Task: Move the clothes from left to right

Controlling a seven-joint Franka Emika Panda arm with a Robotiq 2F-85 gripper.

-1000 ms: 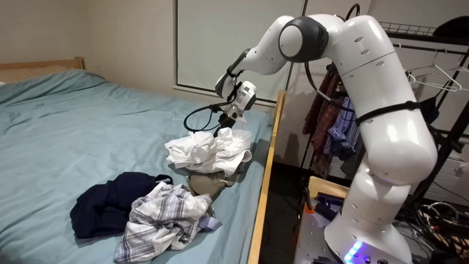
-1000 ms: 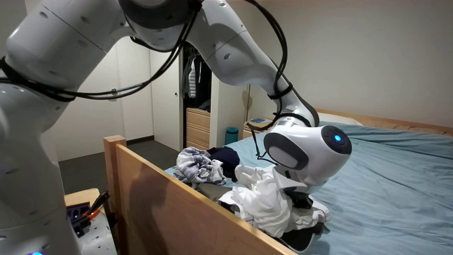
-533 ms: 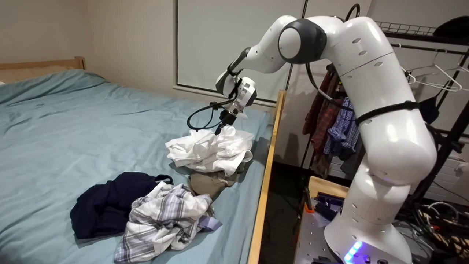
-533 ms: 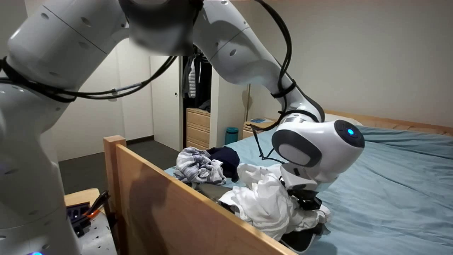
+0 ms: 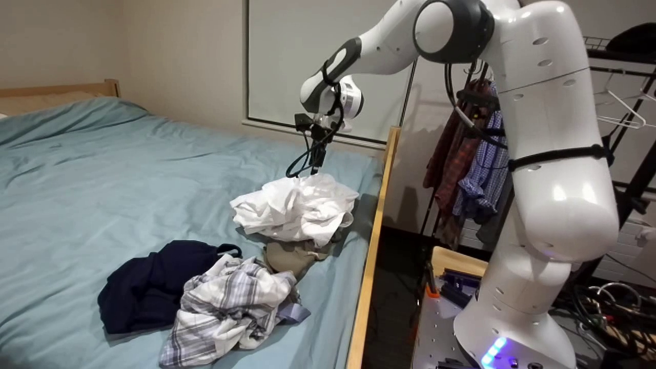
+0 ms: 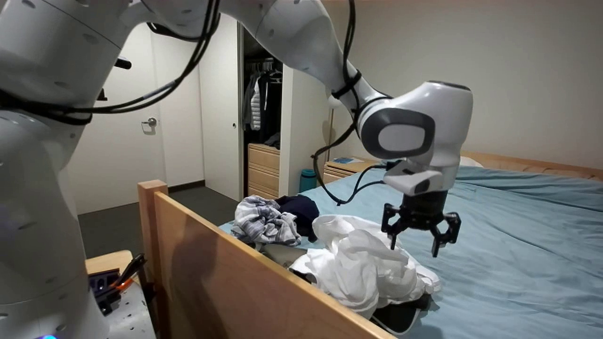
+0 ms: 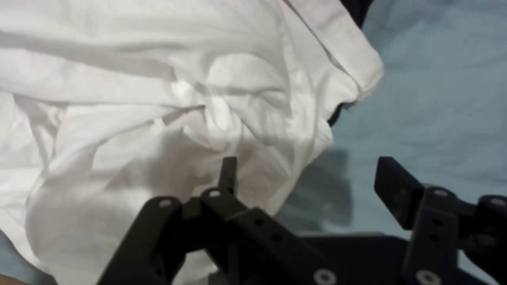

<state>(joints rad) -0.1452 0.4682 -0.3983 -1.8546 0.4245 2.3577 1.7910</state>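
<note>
The clothes lie in two heaps on the bed. A crumpled white garment (image 5: 294,210) rests on an olive-brown one (image 5: 290,258), with a black piece (image 6: 398,316) showing beneath it in an exterior view. Beside them are a grey-and-white plaid shirt (image 5: 230,302) and a navy garment (image 5: 151,287). My gripper (image 6: 414,251) points down above the far edge of the white garment, its fingers wide apart and nothing between them. In the wrist view one finger (image 7: 228,174) overlaps the white cloth and the opposite finger (image 7: 398,194) overlaps blue sheet; the gap holds only air.
A wooden bed board (image 6: 264,282) runs between the robot base and the bed with its blue sheet (image 5: 128,179). Cables (image 6: 348,188) hang from the wrist. Near the base stands a metal cart (image 5: 435,328) carrying tools. Shirts (image 5: 476,169) hang on a rack behind the arm.
My gripper has risen off the white garment, swung from tilted to nearly vertical, and its fingers have spread. The white garment's top has spread and risen slightly; the other clothes have not moved.
</note>
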